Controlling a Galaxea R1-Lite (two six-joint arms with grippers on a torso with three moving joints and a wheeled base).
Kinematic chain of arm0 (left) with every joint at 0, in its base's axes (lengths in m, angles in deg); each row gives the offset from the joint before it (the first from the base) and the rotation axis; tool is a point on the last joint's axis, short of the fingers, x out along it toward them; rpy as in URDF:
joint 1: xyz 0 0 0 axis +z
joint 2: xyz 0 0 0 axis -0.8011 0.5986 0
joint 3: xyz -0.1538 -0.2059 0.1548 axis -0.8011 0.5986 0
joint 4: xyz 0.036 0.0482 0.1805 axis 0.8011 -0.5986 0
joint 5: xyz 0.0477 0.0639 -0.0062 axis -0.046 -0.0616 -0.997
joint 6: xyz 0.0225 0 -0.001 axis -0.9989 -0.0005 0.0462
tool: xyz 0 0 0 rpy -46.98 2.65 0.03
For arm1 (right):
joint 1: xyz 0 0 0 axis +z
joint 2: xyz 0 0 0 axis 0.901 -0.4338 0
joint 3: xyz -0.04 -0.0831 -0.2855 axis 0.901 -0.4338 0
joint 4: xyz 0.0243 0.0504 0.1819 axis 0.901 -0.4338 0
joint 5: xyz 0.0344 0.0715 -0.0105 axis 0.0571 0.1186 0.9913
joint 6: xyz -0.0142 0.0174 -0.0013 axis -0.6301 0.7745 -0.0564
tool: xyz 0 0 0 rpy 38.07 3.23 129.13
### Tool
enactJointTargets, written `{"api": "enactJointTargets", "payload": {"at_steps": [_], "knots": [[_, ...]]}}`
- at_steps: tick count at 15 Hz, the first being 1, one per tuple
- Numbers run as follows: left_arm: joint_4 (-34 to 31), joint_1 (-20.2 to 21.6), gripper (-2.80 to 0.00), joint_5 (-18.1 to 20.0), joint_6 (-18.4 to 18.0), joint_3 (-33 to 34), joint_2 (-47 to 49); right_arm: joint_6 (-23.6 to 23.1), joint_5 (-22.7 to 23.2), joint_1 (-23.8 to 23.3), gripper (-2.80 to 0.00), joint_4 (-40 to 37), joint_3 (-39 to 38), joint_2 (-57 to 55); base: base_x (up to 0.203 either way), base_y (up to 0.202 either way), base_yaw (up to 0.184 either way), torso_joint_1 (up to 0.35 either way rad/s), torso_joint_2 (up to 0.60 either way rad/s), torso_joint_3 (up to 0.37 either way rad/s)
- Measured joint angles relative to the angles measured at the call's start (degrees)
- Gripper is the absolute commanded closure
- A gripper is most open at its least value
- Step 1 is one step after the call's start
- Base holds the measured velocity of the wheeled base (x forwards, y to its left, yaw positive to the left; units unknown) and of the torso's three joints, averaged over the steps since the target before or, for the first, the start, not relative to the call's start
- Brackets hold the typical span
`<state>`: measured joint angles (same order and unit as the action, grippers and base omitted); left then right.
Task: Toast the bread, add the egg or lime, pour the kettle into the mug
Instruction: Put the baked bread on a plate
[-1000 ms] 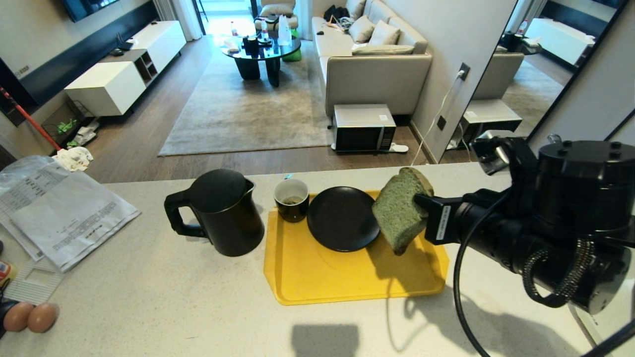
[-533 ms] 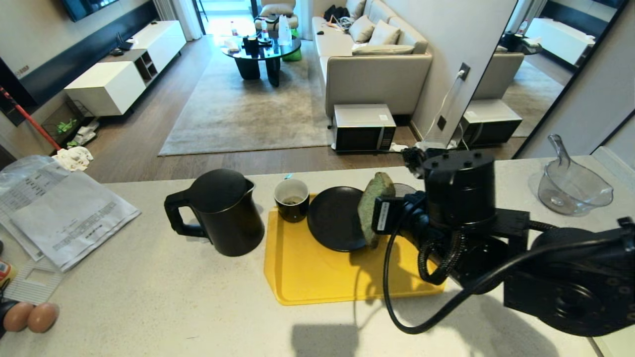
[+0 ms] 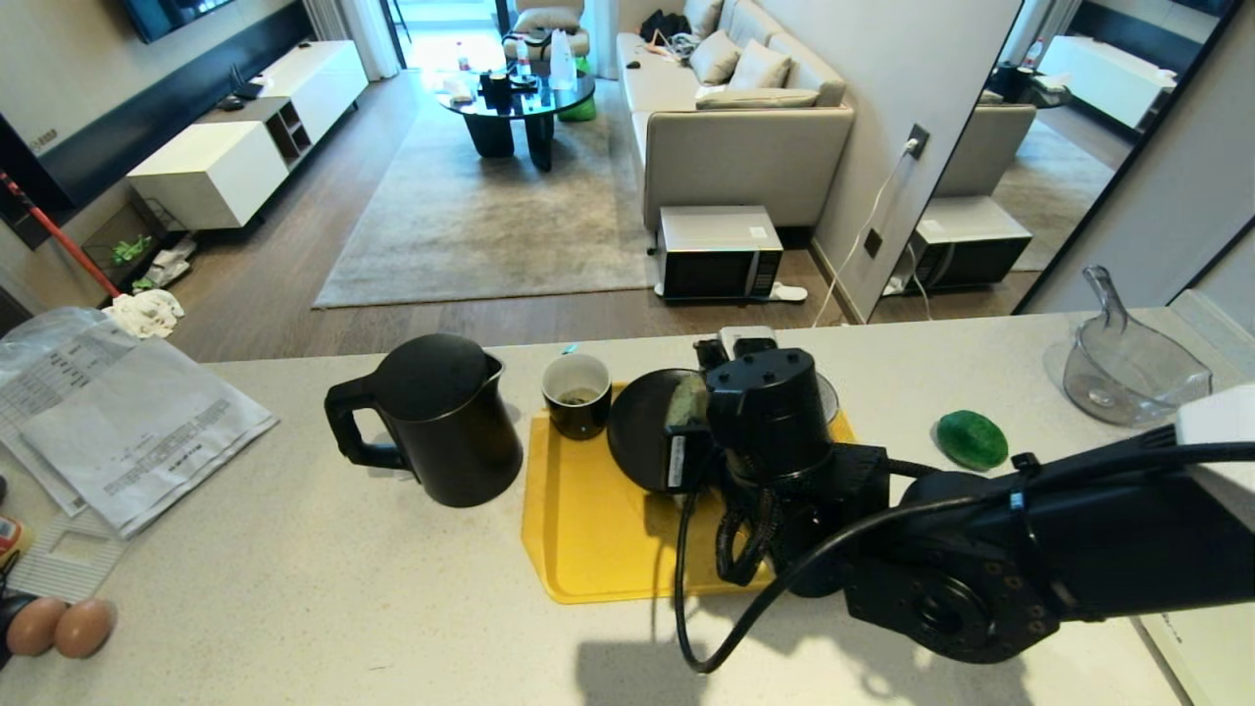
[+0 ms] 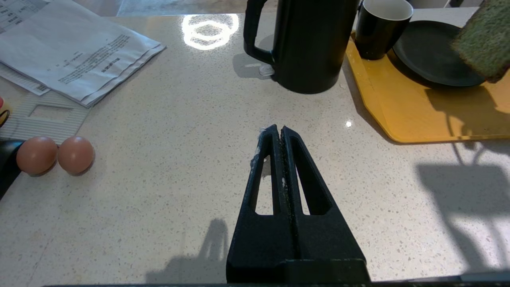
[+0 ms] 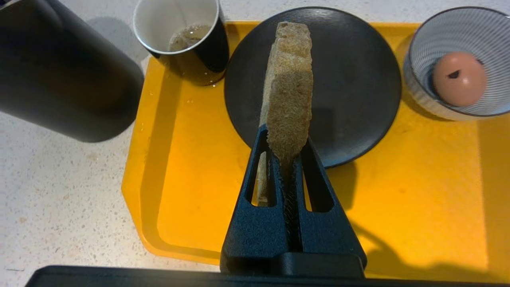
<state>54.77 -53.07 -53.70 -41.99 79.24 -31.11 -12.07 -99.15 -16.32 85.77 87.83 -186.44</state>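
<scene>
My right gripper is shut on the bread, a green slice with a brown crust. It is held on edge just above the black plate on the yellow tray. The mug stands at the tray's far left corner, with the black kettle left of it on the counter. An egg lies in the striped bowl right of the plate. The lime rests on the counter right of the tray. My left gripper is shut and empty over the bare counter.
Two brown eggs lie at the counter's near left edge. Papers cover the left side. A clear plastic jug stands at the far right. The counter's far edge drops to the living-room floor.
My right arm has swung left and down over the tray. The bread has turned from face-on to edge-on above the plate. The lime and the clear jug are now uncovered.
</scene>
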Motion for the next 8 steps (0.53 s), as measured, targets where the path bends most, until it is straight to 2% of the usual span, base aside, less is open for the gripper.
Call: {"api": "enactJointTargets", "payload": {"at_steps": [8], "knots": [[0.0, 0.0, 0.0, 0.0, 0.0, 0.0, 0.0, 0.0, 0.0, 0.3, 0.0, -0.1, 8.3, -7.4, 0.0, 0.0, 0.0, 0.0, 0.0, 0.0]]}}
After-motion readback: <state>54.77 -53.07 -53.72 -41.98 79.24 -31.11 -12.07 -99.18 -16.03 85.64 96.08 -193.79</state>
